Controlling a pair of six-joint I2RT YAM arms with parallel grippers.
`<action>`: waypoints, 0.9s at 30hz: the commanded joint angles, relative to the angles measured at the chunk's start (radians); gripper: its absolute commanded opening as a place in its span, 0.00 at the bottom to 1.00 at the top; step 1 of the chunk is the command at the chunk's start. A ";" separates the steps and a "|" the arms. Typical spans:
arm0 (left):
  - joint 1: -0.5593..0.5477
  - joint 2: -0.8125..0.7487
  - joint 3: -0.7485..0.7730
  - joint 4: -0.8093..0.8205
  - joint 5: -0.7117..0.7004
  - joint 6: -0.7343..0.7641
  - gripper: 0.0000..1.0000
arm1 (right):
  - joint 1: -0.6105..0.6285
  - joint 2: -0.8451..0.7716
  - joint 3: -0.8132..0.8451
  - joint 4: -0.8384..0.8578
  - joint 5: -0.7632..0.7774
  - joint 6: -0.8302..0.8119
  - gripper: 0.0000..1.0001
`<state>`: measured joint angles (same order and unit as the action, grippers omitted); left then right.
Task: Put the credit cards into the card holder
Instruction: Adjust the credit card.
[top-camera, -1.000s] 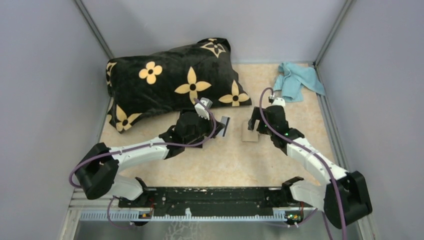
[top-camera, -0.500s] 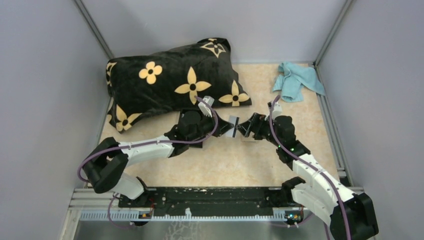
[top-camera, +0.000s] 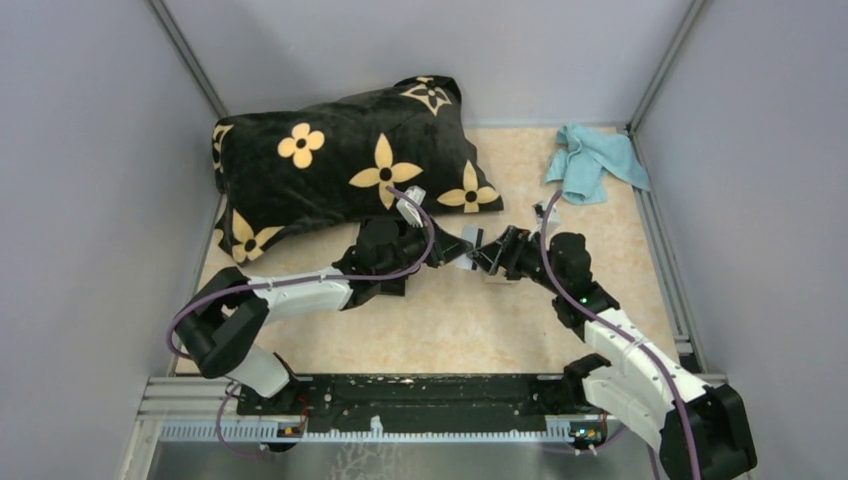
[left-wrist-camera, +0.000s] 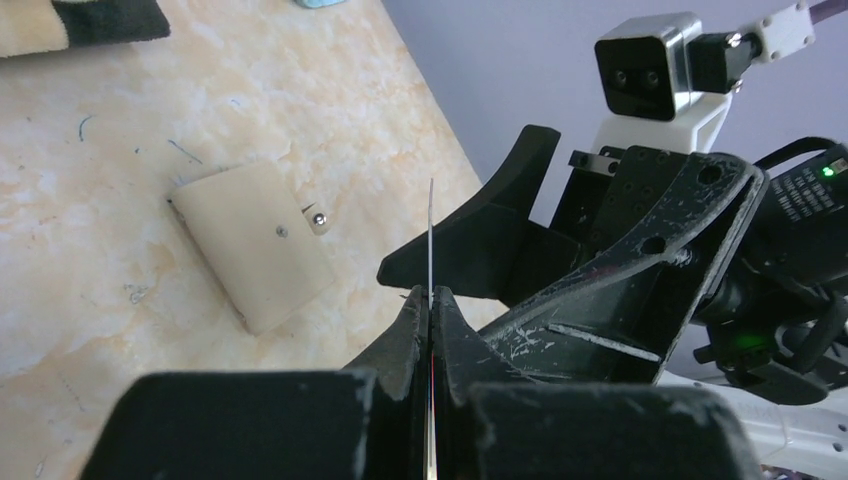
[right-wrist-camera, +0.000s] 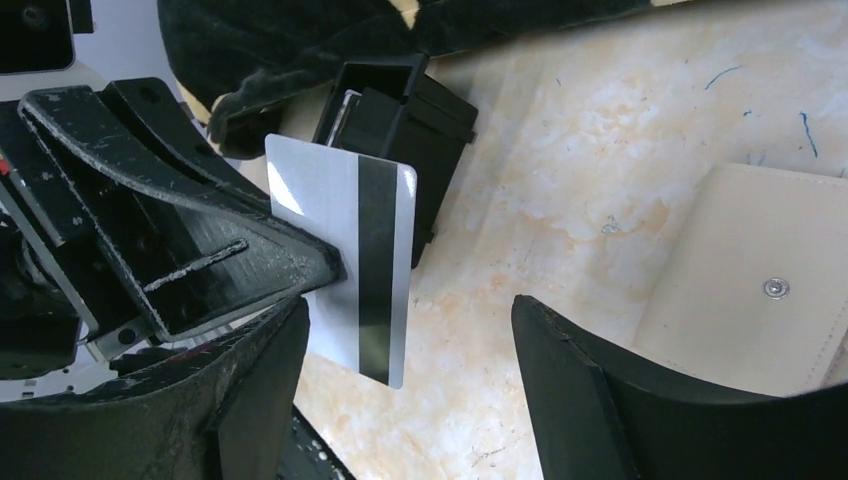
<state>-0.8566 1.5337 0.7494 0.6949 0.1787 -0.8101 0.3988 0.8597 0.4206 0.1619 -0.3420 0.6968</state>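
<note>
My left gripper (top-camera: 460, 250) is shut on the grey credit card (right-wrist-camera: 345, 255) with the dark stripe. It holds the card upright by one end; the left wrist view shows it edge-on (left-wrist-camera: 430, 230). My right gripper (right-wrist-camera: 408, 310) is open and faces the left one. The card's free end stands between its fingers (left-wrist-camera: 500, 230), closer to one of them, and I cannot tell whether it touches. An open black box stands on the table left of the card, under my left arm. The pale beige card (left-wrist-camera: 255, 245) holder with a small metal stud lies flat beside the grippers.
The big black pillow with yellow flowers (top-camera: 340, 165) fills the back left. A light blue cloth (top-camera: 592, 160) lies in the back right corner. Grey walls enclose the table on three sides.
The right gripper turned from above the beige card holder to face the left gripper. The left gripper carried the grey card rightward between the right fingers, which have narrowed a little.
</note>
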 joint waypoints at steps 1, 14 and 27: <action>0.019 0.026 0.005 0.104 0.050 -0.061 0.00 | 0.000 0.014 -0.014 0.121 -0.046 0.029 0.73; 0.047 0.069 -0.017 0.188 0.124 -0.131 0.00 | -0.061 0.035 -0.080 0.326 -0.180 0.138 0.54; 0.064 0.127 -0.036 0.308 0.192 -0.211 0.00 | -0.117 0.084 -0.137 0.573 -0.306 0.280 0.21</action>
<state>-0.7994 1.6470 0.7189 0.9276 0.3344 -0.9970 0.2893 0.9318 0.2852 0.5732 -0.5846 0.9234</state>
